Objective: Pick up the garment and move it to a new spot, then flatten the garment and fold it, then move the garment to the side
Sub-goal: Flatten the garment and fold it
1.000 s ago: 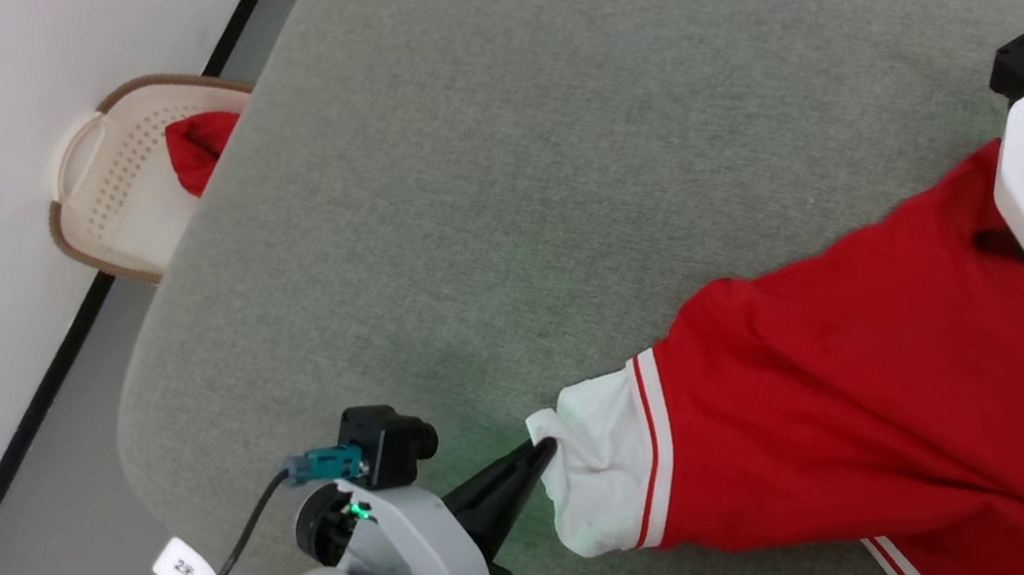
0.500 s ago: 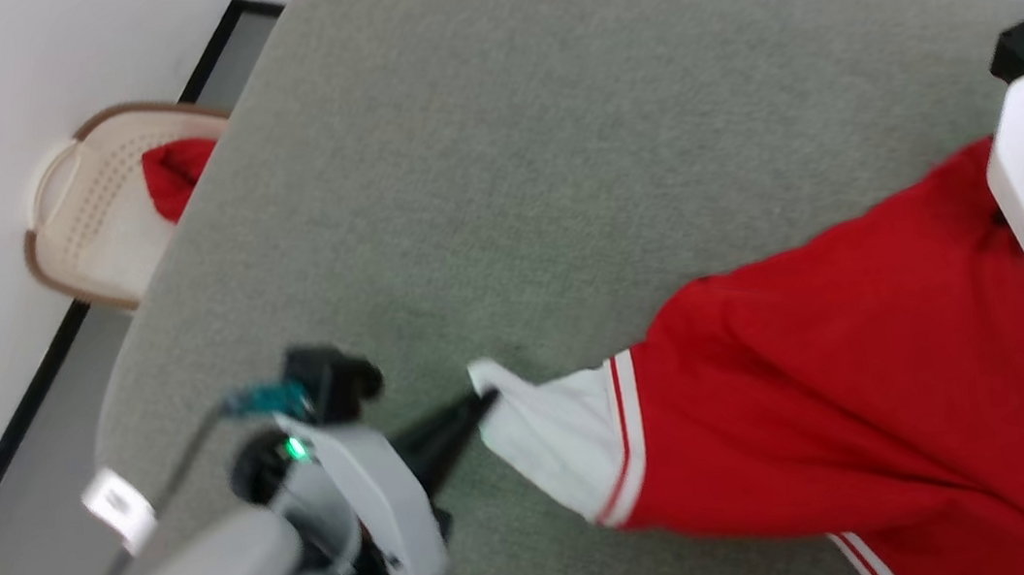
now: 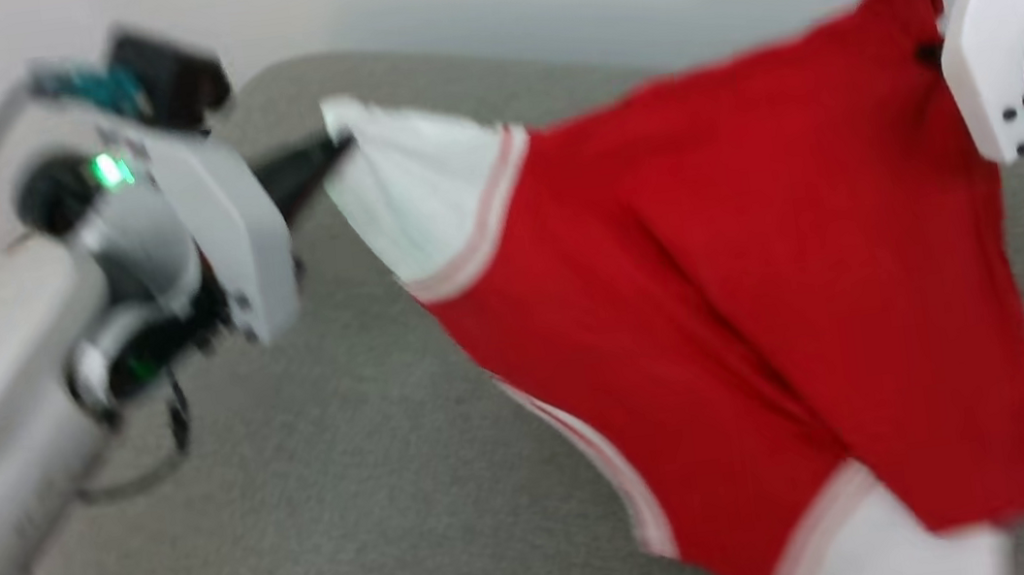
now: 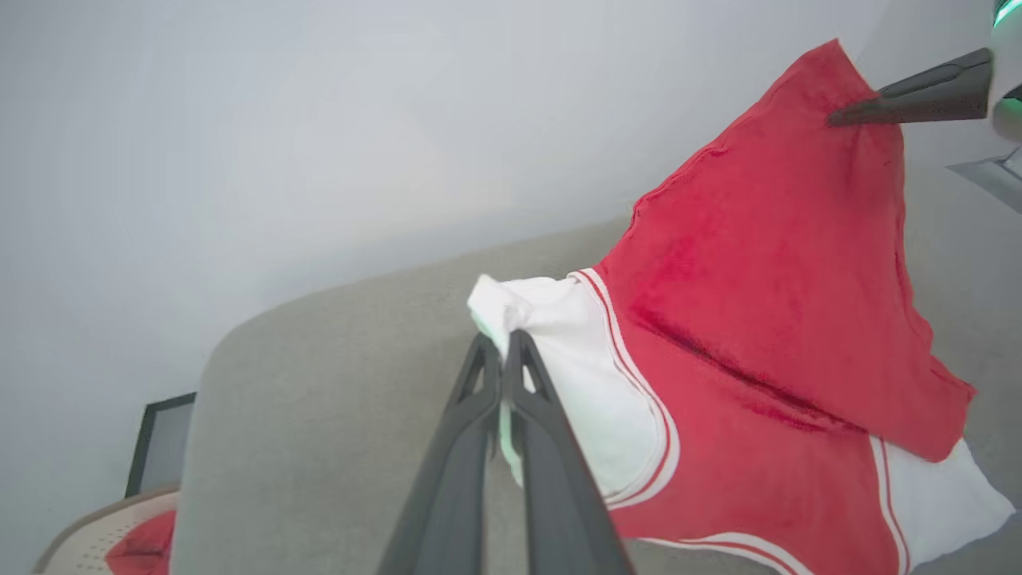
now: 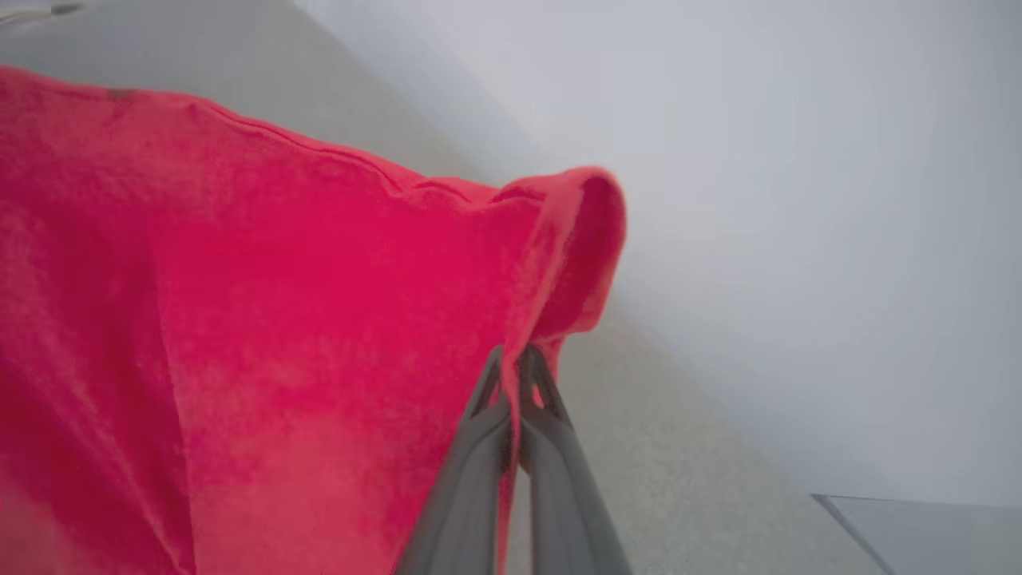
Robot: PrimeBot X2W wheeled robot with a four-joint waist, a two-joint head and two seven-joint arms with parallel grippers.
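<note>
The left gripper (image 4: 501, 345) is closed tight on the white sleeve of the jersey (image 3: 711, 234). The right gripper (image 5: 516, 357) is clamped on the jersey's red edge.

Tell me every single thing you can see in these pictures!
garment: one, red with white sleeves and striped trim, held up over the padded surface between both pincers
padded surface: one, grey-green, under the garment
basket: one, beige with holes and a brown rim, beside the surface's corner
small cloth: one, red, inside the basket
wall: one, pale grey, behind the surface
left pincer: one, dark, shut on a white sleeve
right pincer: one, dark, shut on the garment's red edge
</note>
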